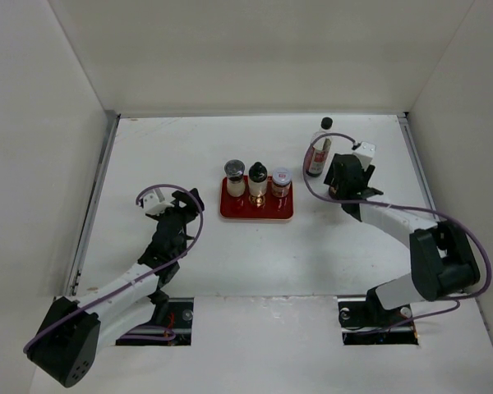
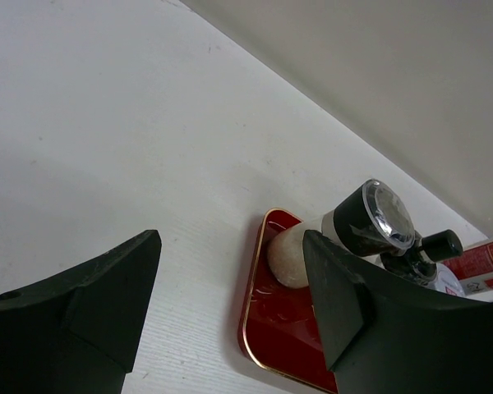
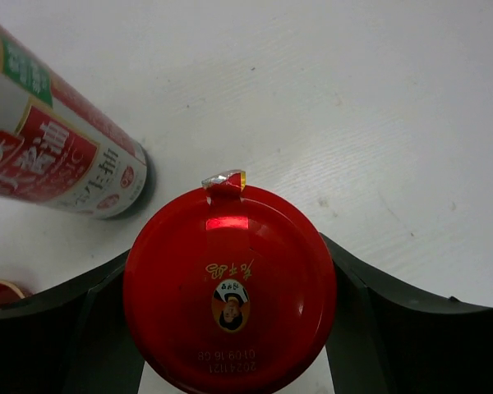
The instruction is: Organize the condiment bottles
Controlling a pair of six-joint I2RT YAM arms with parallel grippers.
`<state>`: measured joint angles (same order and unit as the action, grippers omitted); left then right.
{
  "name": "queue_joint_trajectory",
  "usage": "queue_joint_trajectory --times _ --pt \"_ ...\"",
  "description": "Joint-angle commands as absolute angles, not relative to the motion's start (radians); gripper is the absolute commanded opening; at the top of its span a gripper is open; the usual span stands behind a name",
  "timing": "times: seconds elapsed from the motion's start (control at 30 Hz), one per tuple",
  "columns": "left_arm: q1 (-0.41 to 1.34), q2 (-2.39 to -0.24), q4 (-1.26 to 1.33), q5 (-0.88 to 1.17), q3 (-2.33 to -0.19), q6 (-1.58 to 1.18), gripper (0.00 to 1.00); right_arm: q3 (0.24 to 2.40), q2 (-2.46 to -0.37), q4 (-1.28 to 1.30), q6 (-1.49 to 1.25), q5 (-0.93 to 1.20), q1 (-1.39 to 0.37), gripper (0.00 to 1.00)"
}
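A red tray in the middle of the table holds a silver-lidded shaker, a black-lidded shaker and a small red-labelled jar. The tall clear bottle with a black cap stands to the right of the tray. My right gripper points more sideways than down just beside it. In the right wrist view the right gripper is shut on the red-capped jar, with the tall bottle close by on its left. My left gripper is open and empty, left of the tray.
The left wrist view shows the open left gripper facing the tray's corner, with the silver-lidded shaker and a black cap behind the right finger. White walls enclose the table on three sides.
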<state>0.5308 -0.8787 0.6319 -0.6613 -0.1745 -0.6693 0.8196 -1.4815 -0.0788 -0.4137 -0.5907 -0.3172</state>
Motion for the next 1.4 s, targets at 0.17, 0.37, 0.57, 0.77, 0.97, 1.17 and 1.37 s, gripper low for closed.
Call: queue_joint_trajectory --times 0.17,0.37,0.57,0.77,0.97,1.17,1.37 --pt "0.528 -0.857 0.678 -0.653 -0.183 -0.670 0.69 0.733 -1.106 -0.068 -0.386 -0.684 -0.617 0.52" --pt "0.535 -0.896 0.686 -0.663 -0.190 -0.673 0.69 0.853 -1.184 -0.141 -0.419 -0.666 -0.884 0.52" --pt "0.524 -0.882 0.687 -0.658 -0.181 -0.676 0.69 1.047 -1.460 -0.336 -0.367 -0.535 -0.955 0.51" --pt "0.519 -0.877 0.689 -0.661 -0.176 -0.676 0.70 1.178 -1.649 -0.374 -0.325 -0.518 -0.967 0.52" --pt "0.518 -0.870 0.689 -0.661 -0.175 -0.675 0.70 1.193 -1.755 -0.399 -0.314 -0.535 -0.970 0.53" --pt "0.515 -0.873 0.684 -0.660 -0.179 -0.673 0.70 1.186 -1.828 -0.417 -0.299 -0.575 -0.987 0.61" --pt "0.515 -0.859 0.684 -0.658 -0.175 -0.672 0.70 1.161 -1.769 -0.397 -0.278 -0.583 -1.005 0.96"
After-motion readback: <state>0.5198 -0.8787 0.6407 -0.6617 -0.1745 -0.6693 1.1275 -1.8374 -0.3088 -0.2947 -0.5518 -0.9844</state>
